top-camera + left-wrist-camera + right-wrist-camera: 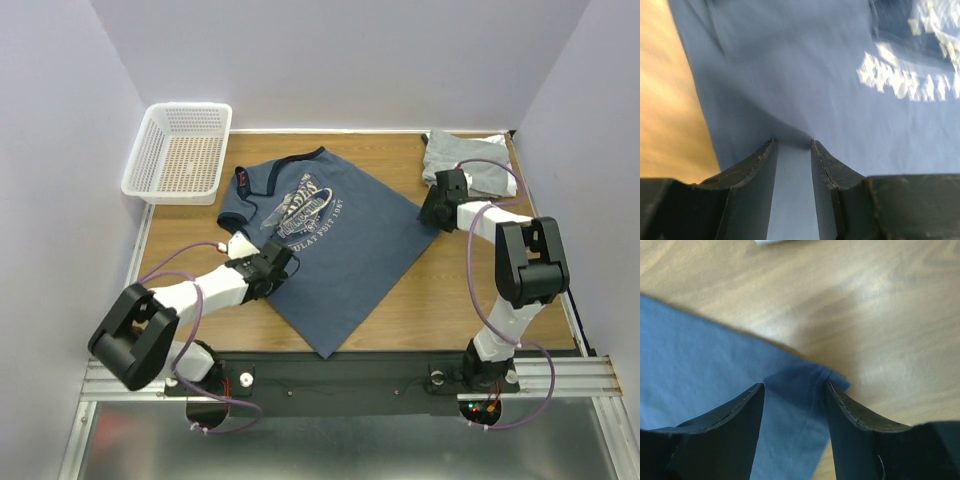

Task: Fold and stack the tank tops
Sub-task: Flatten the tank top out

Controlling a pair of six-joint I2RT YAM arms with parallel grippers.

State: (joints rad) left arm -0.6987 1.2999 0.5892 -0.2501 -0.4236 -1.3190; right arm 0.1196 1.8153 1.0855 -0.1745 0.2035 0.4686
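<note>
From above, the navy tank top (pixel 340 265) lies spread on the bench (pixel 450 310). The left gripper (pixel 272 268) is at its left edge and the right gripper (pixel 437 210) at its right corner, likely set for a fold.

Left wrist: jaws narrowed, cloth beneath them, not pinched.

Right wrist: jaws wider, straddling the hem corner; I cannot tell whether they grip it.

My left end effector (pixel 792 145): both dark fingers (pixel 752 175) part open over the navy blue soft fabric tank top (pixel 790 65). Pale chest print (pixel 905 75), blurred, upper right. Brown wooden desk (pixel 670 100) at left.
</note>
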